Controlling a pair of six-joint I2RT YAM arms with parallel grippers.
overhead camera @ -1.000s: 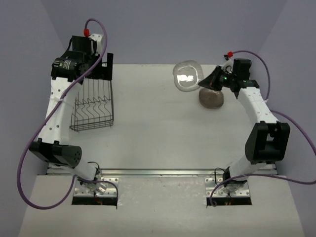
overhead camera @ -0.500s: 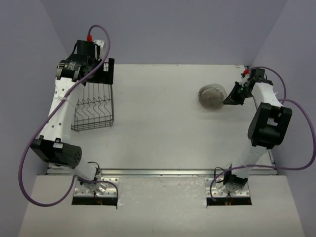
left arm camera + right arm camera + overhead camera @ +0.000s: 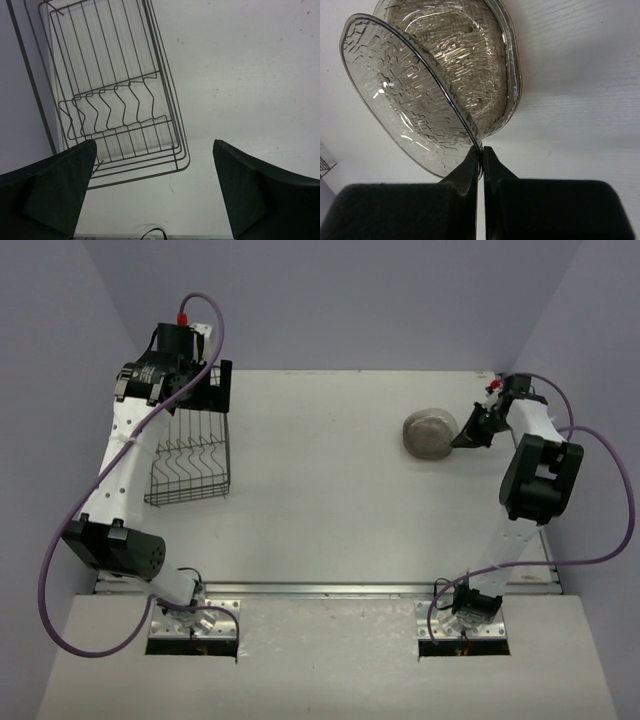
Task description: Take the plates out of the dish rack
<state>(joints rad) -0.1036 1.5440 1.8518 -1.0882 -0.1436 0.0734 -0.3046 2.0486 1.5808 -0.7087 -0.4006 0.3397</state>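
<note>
Looking across from the left side, I have the left arm [image 3: 110,470] reaching up along the table [image 3: 320,510] edge to the far left corner. The left gripper [image 3: 208,390] hangs there above the far end of the dish rack [image 3: 190,462]. From the left wrist camera its two dark fingers [image 3: 50,190] stand wide apart with nothing between them. Below them I see the rack's black wire floor and wavy dividers, with the pale table showing through the wires. The rack sits flat on the left part of the table, its long side running away from me.

The middle of the table is plain white surface.

Over on the right, near the far right corner, the plates [image 3: 430,433] lie as a low round pile on the table. The right arm [image 3: 535,480] is folded back toward that corner, and the right gripper [image 3: 468,432] sits just beside the pile's right edge. The right wrist view tells me more. The gripper's fingers [image 3: 462,177] are pinched tight on the rim of a see-through plate [image 3: 410,100], which is tilted up on the gripper side and leans over the pile. Beneath it lies a grey-brown plate [image 3: 490,55], flat on the table, with a thin reddish line along its right rim. I cannot tell whether the far edge of the held plate touches the one below, nor how many plates are in the pile.
</note>
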